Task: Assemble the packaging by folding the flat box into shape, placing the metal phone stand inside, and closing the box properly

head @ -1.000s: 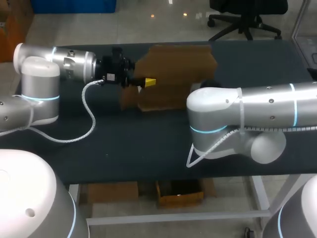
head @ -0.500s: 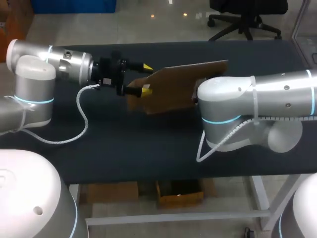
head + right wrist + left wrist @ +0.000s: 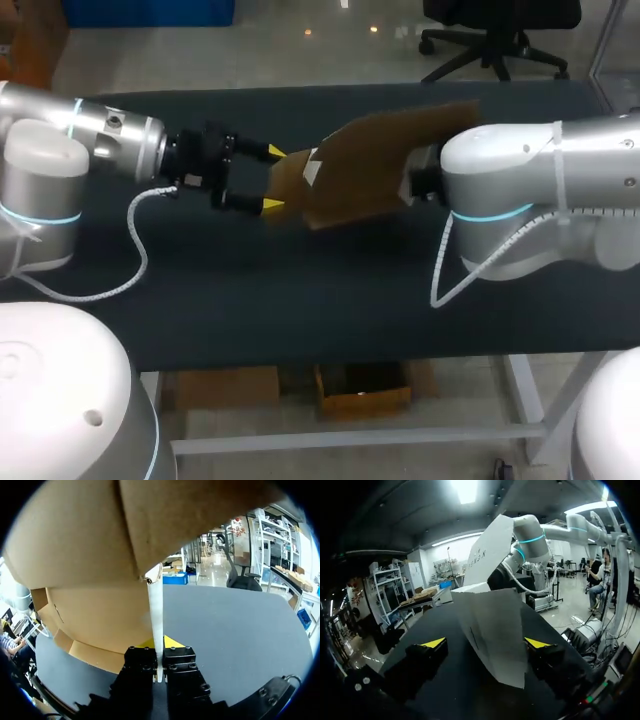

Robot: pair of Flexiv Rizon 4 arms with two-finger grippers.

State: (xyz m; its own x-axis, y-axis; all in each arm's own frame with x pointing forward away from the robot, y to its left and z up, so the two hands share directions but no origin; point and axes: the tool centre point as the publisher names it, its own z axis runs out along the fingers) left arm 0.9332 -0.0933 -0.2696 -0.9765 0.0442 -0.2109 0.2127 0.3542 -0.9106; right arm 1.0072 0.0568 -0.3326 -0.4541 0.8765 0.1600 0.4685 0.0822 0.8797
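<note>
The flat brown cardboard box (image 3: 380,160) hangs tilted above the table, one panel clamped edge-on in my right gripper (image 3: 159,642), which is shut on it. In the right wrist view the cardboard (image 3: 100,545) spreads above and beside those fingers. In the head view that gripper is hidden behind the box and the right arm (image 3: 520,190). My left gripper (image 3: 272,179) stands open at the box's left end. In the left wrist view a pale flap of the box (image 3: 492,625) hangs between the spread fingers of the left gripper (image 3: 486,642), touching neither. No phone stand is in view.
The dark table (image 3: 300,290) stretches under both arms. My left arm's white cable (image 3: 140,250) droops onto it at the left. My right arm's elbow (image 3: 600,240) sits low over the right part of the table.
My left gripper has opened wide, let go of the box and drawn back to the left. My right arm has shifted right, tilting the box with it.
</note>
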